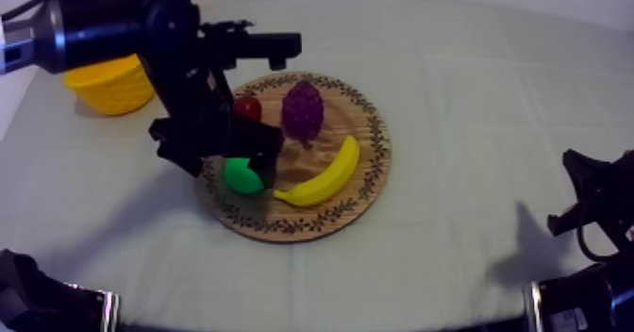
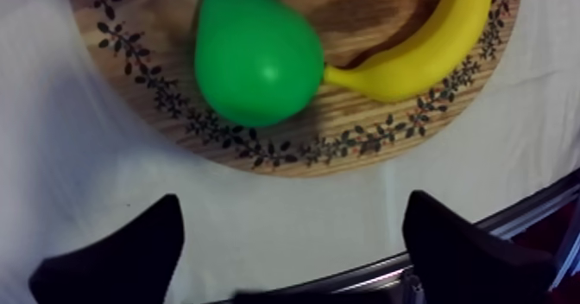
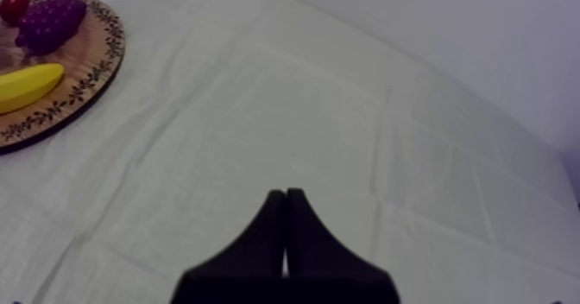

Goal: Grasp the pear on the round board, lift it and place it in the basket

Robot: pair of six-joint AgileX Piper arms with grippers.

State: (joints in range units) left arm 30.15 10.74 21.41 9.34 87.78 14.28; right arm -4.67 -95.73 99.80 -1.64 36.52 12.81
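1. Hanging wide apart and empty, the left tool is over the wooden board; the right tool is pressed together, empty.
2. The pear, smooth and bright green, lies on the board against the banana.
3. The top view adds the yellow basket, apart from the board.

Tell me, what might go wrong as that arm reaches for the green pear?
1. The tip of the banana touches the pear, so a finger of the open left hand may shove the banana on the way in.
2. The pear is round and looks smooth, so it might slip out of the squeeze.
3. It lies near the edge of the board, so a nudge could roll it onto the cloth.
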